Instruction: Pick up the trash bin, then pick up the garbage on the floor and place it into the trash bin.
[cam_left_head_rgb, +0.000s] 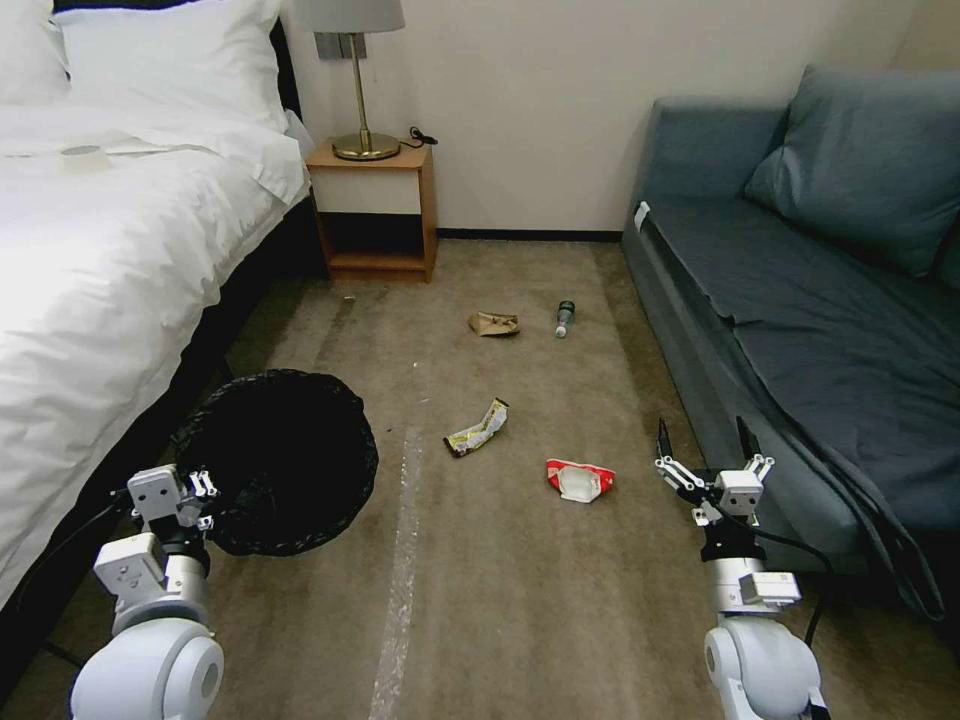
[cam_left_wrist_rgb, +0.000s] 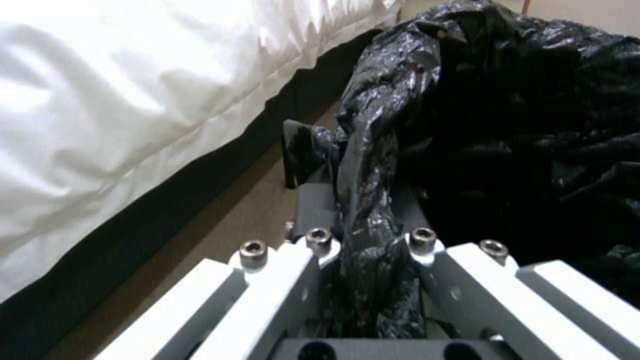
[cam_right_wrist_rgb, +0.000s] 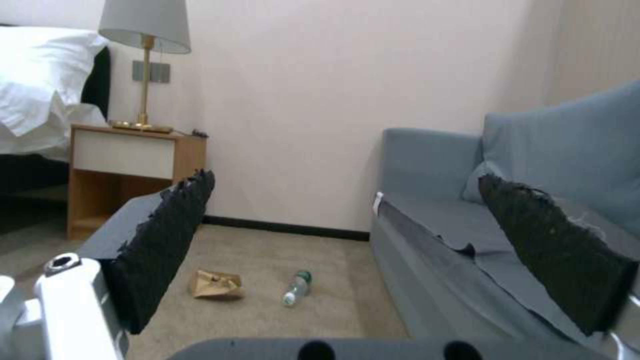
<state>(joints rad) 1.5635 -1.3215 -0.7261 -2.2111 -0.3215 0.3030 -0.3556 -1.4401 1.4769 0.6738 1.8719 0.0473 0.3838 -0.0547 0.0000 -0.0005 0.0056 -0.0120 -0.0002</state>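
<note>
1. Bed (cam_left_head_rgb: 90, 260): white bedding along the left side of the room, its dark base running down to the carpeted floor (cam_left_head_rgb: 520, 600).
2. Left gripper (cam_left_head_rgb: 195, 497): low at the left, beside the bed base, its fingers clenched on the near rim of the trash bin; the left wrist view showed crinkled black plastic pinched between the fingers (cam_left_wrist_rgb: 303, 155).
3. Trash bin (cam_left_head_rgb: 285, 460): round, lined with a black bag (cam_left_wrist_rgb: 507, 115) folded over its rim, its mouth tipped toward the camera, just beside the bed.
4. Nightstand (cam_left_head_rgb: 375, 215): wooden, against the far wall next to the bed, carrying a brass lamp (cam_left_head_rgb: 358, 90).
5. Gold-and-black wrapper (cam_left_head_rgb: 478, 430): on the floor mid-room, right of the bin and apart from it.
6. Crumpled brown paper bag (cam_left_head_rgb: 494, 323): on the floor farther back, near the nightstand.
7. Small clear bottle (cam_left_head_rgb: 565, 318): lying on its side just right of the paper bag, green label showing.
8. Red-and-white wrapper (cam_left_head_rgb: 577, 480): on the floor between the gold wrapper and the right gripper.
9. Right gripper (cam_left_head_rgb: 703, 440): raised at the sofa's front edge, fingers released and spread wide, grasping nothing.
10. Sofa (cam_left_head_rgb: 830, 300): blue-grey, along the right side.
</note>
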